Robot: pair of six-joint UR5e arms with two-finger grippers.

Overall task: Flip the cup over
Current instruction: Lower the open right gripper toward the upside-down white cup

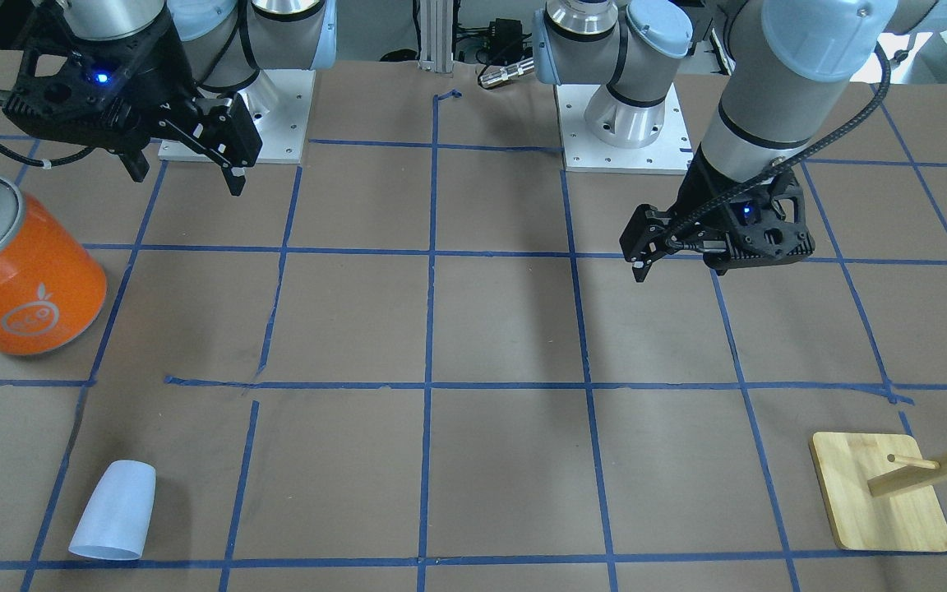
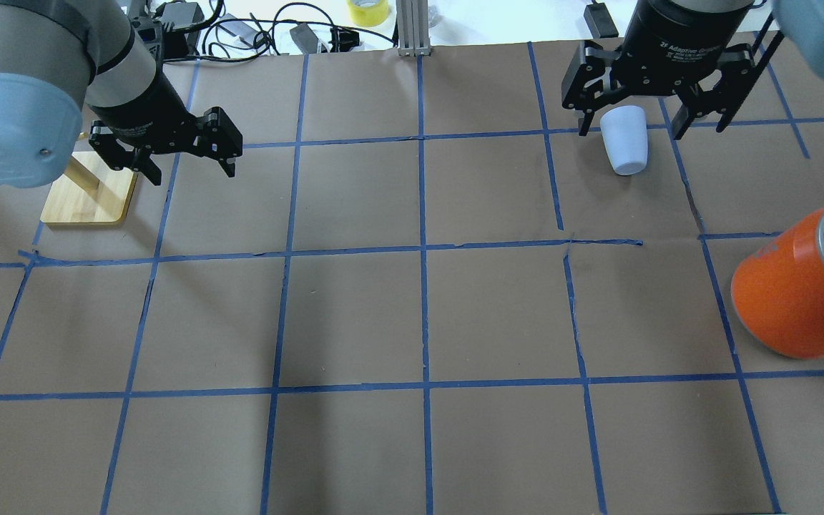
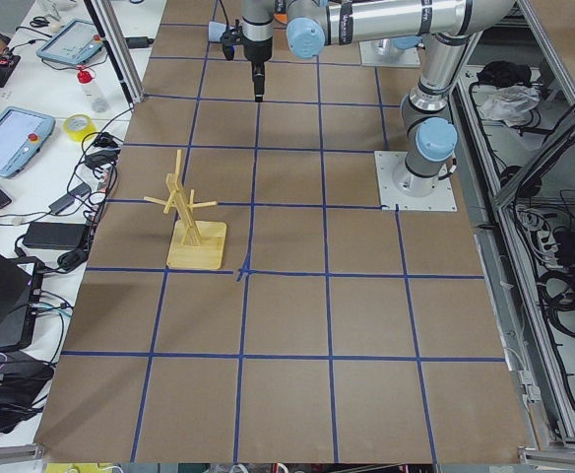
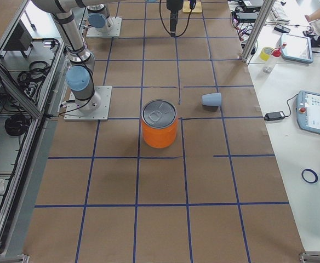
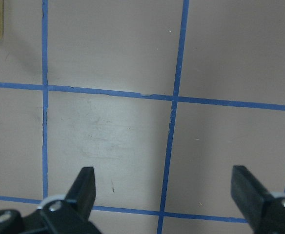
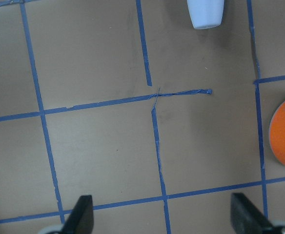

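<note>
The cup (image 1: 114,510) is small and pale blue-white. It lies on its side on the brown paper on my right side of the table, toward the operators' edge. It also shows in the overhead view (image 2: 624,139), the right side view (image 4: 211,99) and at the top edge of the right wrist view (image 6: 206,12). My right gripper (image 1: 186,177) is open and empty. It hangs high above the table, well back from the cup. My left gripper (image 1: 639,270) is open and empty above bare paper, and it also shows in the overhead view (image 2: 190,172).
A big orange can (image 1: 21,279) with a silver lid stands upright farther to my right than the cup. A wooden peg rack (image 1: 880,493) on a bamboo base stands on my left side, near the left gripper. Blue tape lines grid the paper.
</note>
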